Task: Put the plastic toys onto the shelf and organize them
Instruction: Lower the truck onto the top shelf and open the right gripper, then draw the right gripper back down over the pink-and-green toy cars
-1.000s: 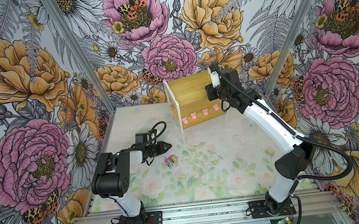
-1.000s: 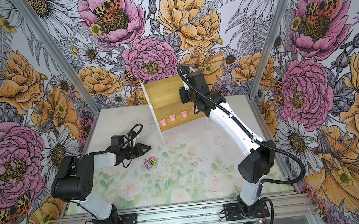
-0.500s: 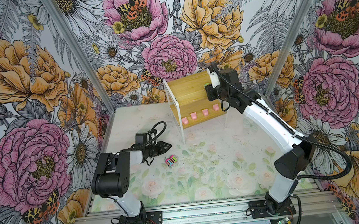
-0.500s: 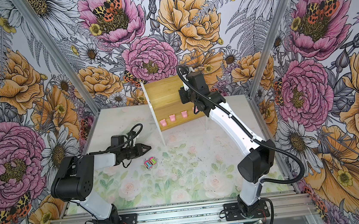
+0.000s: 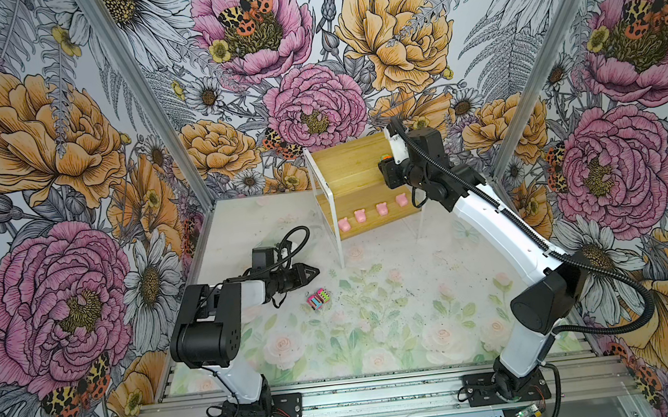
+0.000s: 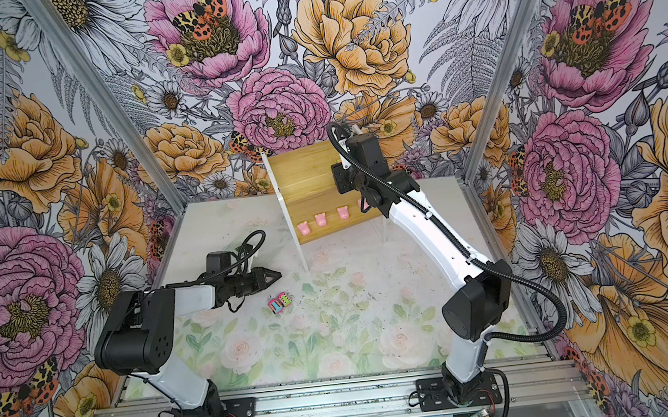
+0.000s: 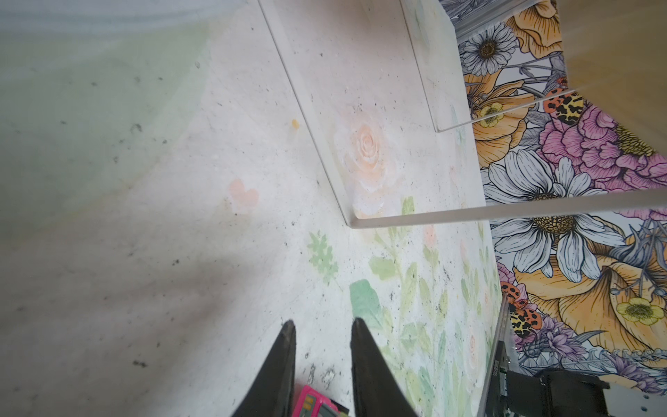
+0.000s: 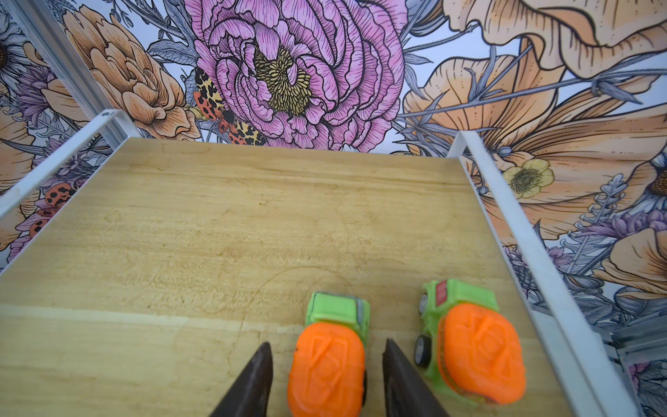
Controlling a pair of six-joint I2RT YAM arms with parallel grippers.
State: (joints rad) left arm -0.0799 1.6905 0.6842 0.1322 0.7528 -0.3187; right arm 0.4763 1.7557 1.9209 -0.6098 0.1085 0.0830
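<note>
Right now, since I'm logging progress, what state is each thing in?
pink pigs: four, lined up on the lower tier of the shelf.
orange-and-green cars: both on the upper tier, side by side.
pink cars: two, together on the table, unshelved.
left gripper: part open, empty, near the pink cars.
right gripper: open, fingers flanking one orange-and-green car, not touching.

shelf board point(image 8: 252, 224): light wood, matt, fine grain | shelf frame point(image 8: 503, 202): white painted metal, smooth | orange-and-green cars point(image 8: 326, 364): moulded plastic, soft sheen (embossed tops) | pink pigs point(image 5: 360, 215): matt plastic | tabletop point(image 7: 180, 216): printed sheet, matt, speckled, scuffed | arm shell point(image 5: 493, 236): smooth glossy white
</note>
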